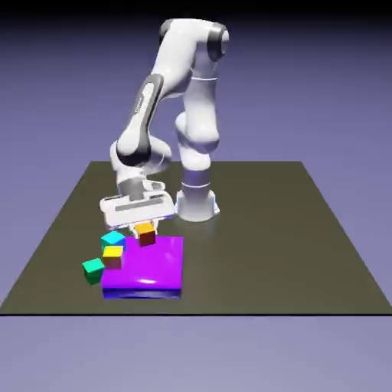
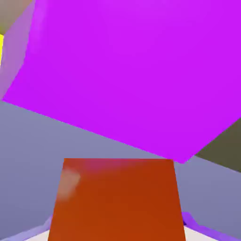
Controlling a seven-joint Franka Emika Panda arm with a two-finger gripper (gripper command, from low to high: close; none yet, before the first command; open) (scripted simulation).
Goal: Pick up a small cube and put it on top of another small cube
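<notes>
Green cube sits at exterior view's far left of the group, just beside the purple block. Cyan cube is next, on the far side of the yellow-topped cube, which is at the block's left edge. Small cube, orange top, red sides, is at the block's far edge, fingers clamped on it. Bench carries the lot.

Glossy glare, soft hand-view textures
</notes>
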